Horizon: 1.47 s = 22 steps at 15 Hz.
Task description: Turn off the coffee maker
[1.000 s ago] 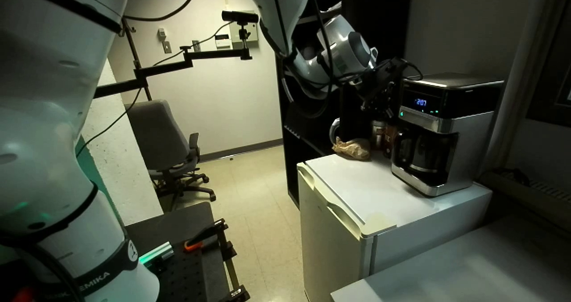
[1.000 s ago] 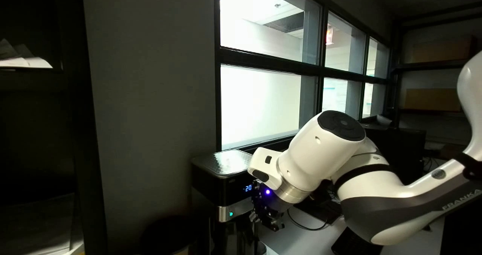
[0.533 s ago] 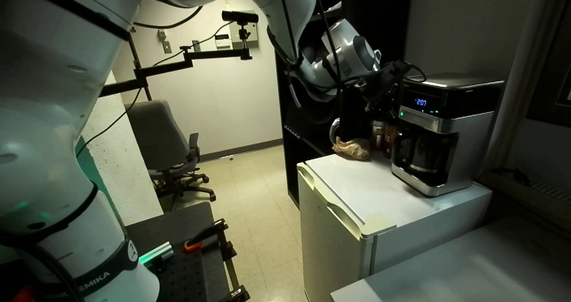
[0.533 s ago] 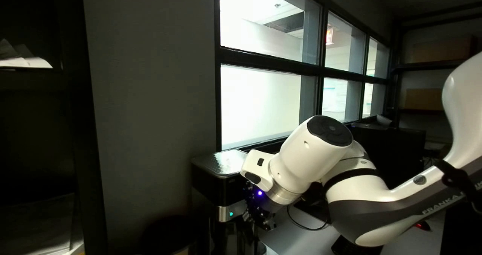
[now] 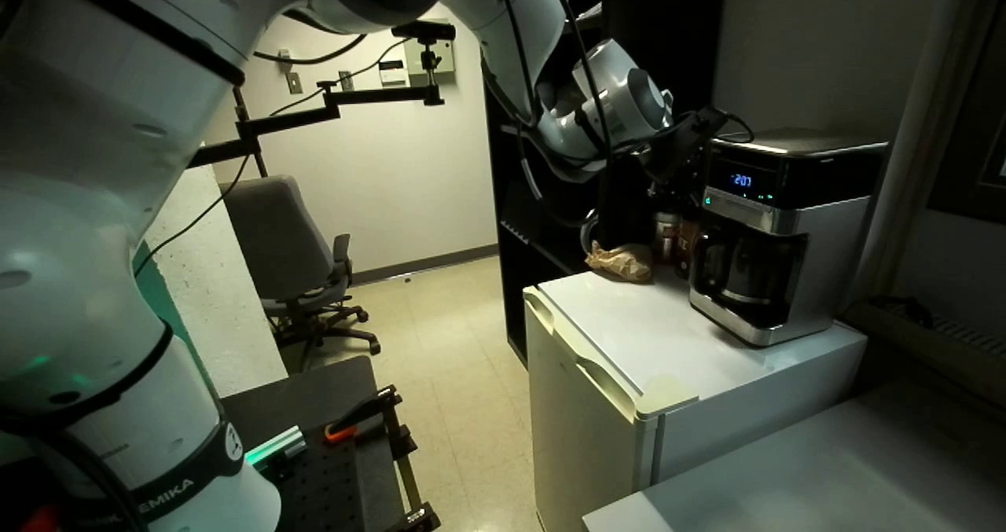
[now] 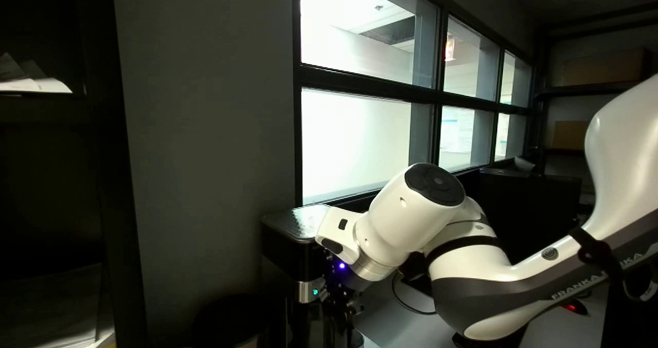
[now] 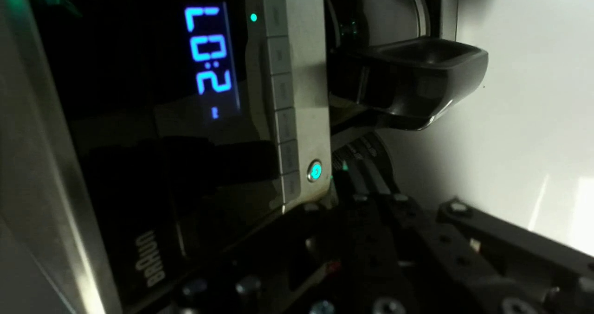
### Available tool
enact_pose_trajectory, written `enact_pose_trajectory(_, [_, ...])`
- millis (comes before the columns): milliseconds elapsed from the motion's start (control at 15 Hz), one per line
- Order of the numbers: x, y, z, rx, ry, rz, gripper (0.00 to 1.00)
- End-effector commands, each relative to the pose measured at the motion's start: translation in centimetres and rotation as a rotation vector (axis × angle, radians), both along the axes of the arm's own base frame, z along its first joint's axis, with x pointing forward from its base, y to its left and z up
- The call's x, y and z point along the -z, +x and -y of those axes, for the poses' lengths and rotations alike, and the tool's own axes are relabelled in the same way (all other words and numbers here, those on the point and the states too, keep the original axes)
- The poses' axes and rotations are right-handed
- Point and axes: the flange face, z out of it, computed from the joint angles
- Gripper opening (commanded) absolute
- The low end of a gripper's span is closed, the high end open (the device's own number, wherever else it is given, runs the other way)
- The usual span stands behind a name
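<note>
The coffee maker (image 5: 831, 257) is a boxy silver-and-black machine on the white cabinet; it also shows in an exterior view (image 6: 285, 258) and fills the left of the wrist view (image 7: 120, 119). Its blue display (image 7: 211, 59) is lit. A round button (image 7: 315, 170) on the silver strip glows green. The dark carafe (image 5: 750, 269) sits below, its handle (image 7: 417, 80) sticking out. My gripper (image 7: 364, 168) is shut and empty, its fingers together. In the wrist view its tips appear just beside the button, apart from it as far as I can tell. The gripper hides the display in an exterior view (image 6: 342, 299).
The white cabinet (image 5: 652, 320) carries a crumpled brown bag (image 5: 621, 262) and jars (image 5: 668, 233) beside the coffee maker. A white table (image 5: 809, 469) stands in front of it. A wall and window (image 6: 360, 142) stand behind. A camera arm (image 5: 291, 119) and chair (image 5: 275, 241) are farther off.
The arm has moved toward the coffee maker: rightward and slightly down in an exterior view, leftward where the gripper now covers the display. The button light and display remain lit.
</note>
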Motion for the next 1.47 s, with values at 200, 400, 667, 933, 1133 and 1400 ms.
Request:
enact_pose_trajectory(200, [0.2,1.7,-0.7,-0.025,-0.022,0.010,0.00])
enact_pose_trajectory(400, [0.3,2.1,-0.7,-0.023,-0.024,0.013,0.00])
enact_pose_trajectory(667, [0.6,2.5,-0.6,-0.023,-0.030,0.015,0.00])
enact_pose_trajectory(933, [1.0,2.8,-0.5,-0.023,-0.040,0.010,0.00])
enact_pose_trajectory(1133, [1.2,2.9,-0.5,-0.025,-0.048,0.004,0.00])
enact_pose_trajectory(1400, [1.1,3.0,-0.5,-0.031,-0.058,0.008,0.00])
